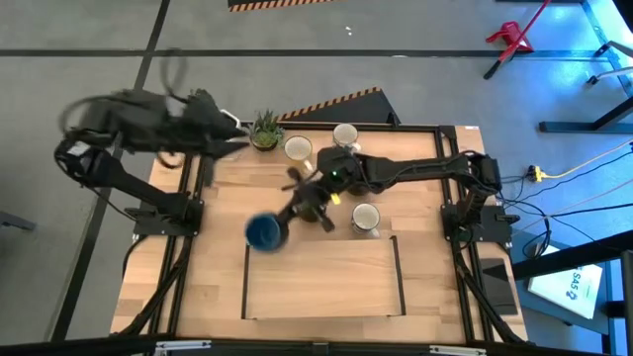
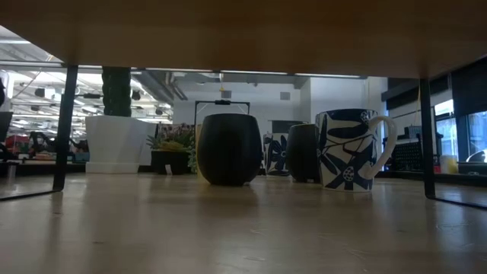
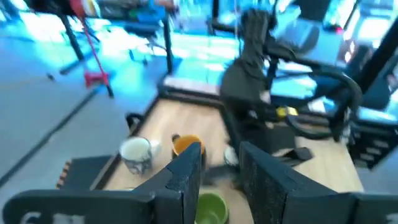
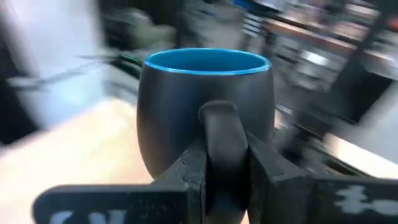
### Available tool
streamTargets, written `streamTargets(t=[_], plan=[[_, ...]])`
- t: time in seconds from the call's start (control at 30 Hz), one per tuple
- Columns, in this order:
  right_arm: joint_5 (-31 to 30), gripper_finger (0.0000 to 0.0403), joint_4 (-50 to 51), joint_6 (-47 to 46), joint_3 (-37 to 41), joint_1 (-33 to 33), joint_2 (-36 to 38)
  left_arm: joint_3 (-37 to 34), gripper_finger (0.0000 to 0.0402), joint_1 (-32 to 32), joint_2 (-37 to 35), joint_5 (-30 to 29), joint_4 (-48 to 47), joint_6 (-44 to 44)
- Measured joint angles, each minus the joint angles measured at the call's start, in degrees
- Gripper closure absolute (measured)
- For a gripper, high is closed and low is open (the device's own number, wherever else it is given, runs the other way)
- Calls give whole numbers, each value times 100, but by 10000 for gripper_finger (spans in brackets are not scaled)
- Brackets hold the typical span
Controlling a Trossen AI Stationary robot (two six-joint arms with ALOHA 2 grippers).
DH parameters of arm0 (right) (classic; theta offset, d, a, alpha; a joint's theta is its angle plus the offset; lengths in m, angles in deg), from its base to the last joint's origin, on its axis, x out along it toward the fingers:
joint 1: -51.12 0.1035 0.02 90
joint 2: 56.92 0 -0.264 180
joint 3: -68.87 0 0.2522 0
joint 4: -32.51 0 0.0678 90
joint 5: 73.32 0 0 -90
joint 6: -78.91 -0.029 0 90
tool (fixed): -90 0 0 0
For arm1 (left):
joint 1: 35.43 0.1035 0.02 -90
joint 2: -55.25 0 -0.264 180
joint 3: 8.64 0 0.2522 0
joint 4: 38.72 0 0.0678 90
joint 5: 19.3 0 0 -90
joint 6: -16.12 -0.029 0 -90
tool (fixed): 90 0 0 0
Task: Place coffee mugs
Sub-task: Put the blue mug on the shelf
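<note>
The left arm is raised over the table's far left corner, beside the small spiky green plant (image 1: 265, 129). In its wrist view the left gripper (image 3: 219, 167) is seen with its fingers apart and nothing between them; below it a white patterned mug (image 3: 136, 154), an orange-yellow mug (image 3: 185, 145) and a green mug (image 3: 211, 207) are visible on the wood.

Near the table's centre, the blue mug (image 1: 264, 230) is held at the far left corner of the raised wooden shelf standing on the table (image 1: 198, 287). Its handle (image 4: 219, 134) is clamped between the fingers of the right gripper (image 1: 297, 212), and the mug is shown upright in the right wrist view, with a dark outer wall and a blue inner rim. Its base is clear of the table.

Two cream-white mugs are placed near the far edge: one (image 1: 298, 149) just beside the plant, the other (image 1: 345, 134) further right. Another mug (image 1: 366, 218) stands on the right, just beyond the shelf's far edge.

In the low view, a dark mug (image 2: 230, 149), a second dark mug (image 2: 303, 152) and a white mug with blue pattern (image 2: 349, 149) are seen standing on the table.
</note>
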Motion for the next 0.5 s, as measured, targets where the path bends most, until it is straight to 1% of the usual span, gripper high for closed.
streamTargets(t=[0.03, 0.07, 0.2, 0.33, 0.5], plan=[[189, 355, -26, 4, 0, 82, 0, 37, 296, -26, -77, -84, 41, 5], [250, 355, -32, 23, 0, 174, 2, 48, 296, -46, -161, -141, 163, 21], [197, 355, 56, 100, 0, 548, 7, 45, 296, -110, -484, -212, 303, 206], [-447, 355, -168, 124, -6, 939, -52, 47, 296, -126, -640, -188, 275, 323], [-896, 355, -1074, -476, -9, 1352, -470, 39, 296, -126, -619, -147, 266, 321]])
